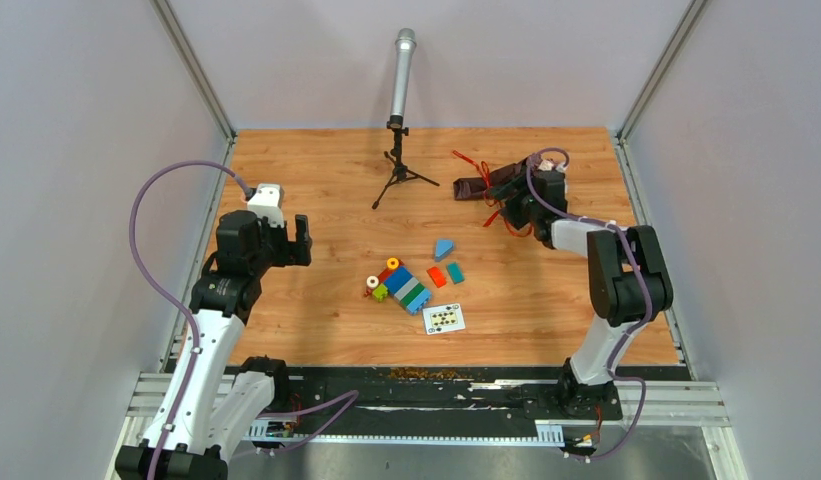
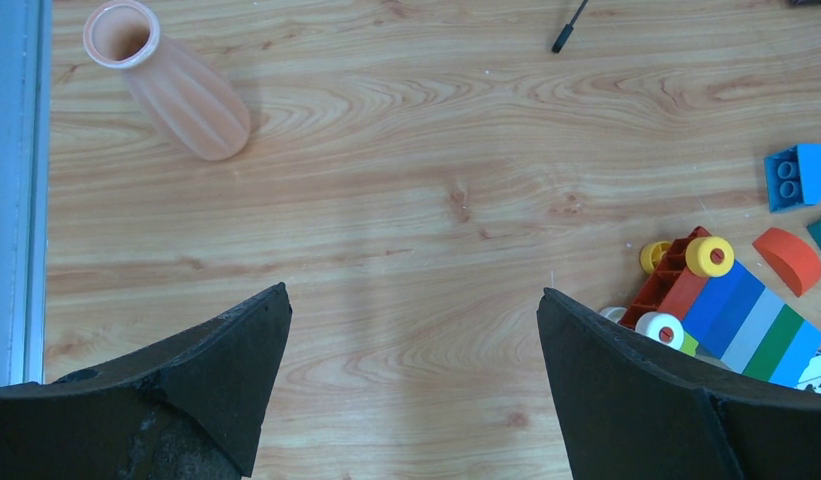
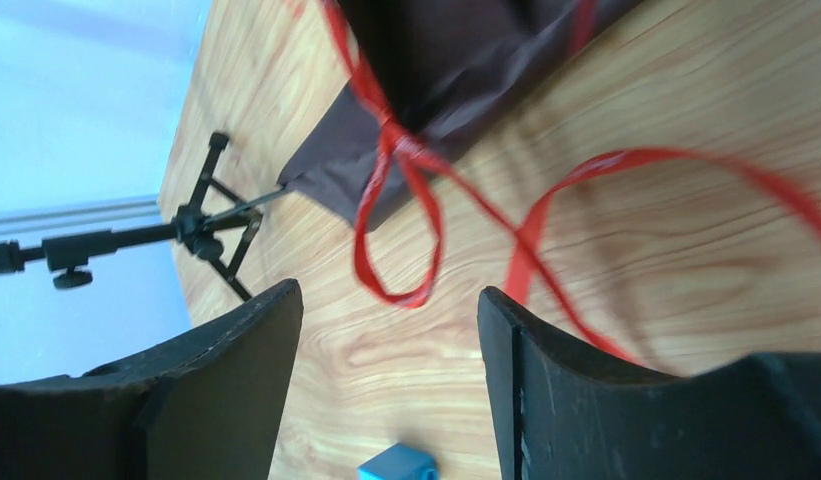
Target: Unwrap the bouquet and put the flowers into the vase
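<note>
The bouquet (image 1: 486, 185) lies at the back right of the table as a dark maroon paper wrap (image 3: 466, 60). Its thin red ribbon (image 3: 396, 220) trails in loose loops over the wood. The flowers are hidden from every view. My right gripper (image 1: 508, 203) hovers right over the wrap. In the right wrist view my right gripper (image 3: 388, 295) is open, with only a ribbon loop near the gap and nothing held. The salmon-pink ribbed vase (image 2: 171, 85) shows at the top left of the left wrist view. My left gripper (image 2: 414, 292) is wide open over bare wood, well short of the vase.
A grey microphone (image 1: 401, 65) on a black tripod (image 1: 401, 175) stands at the back centre, just left of the bouquet. Coloured toy blocks (image 1: 406, 285) and a small dotted card (image 1: 444, 318) lie mid-table. A blue block (image 3: 396, 465) sits well to the front left of my right fingers. Walls close in both sides.
</note>
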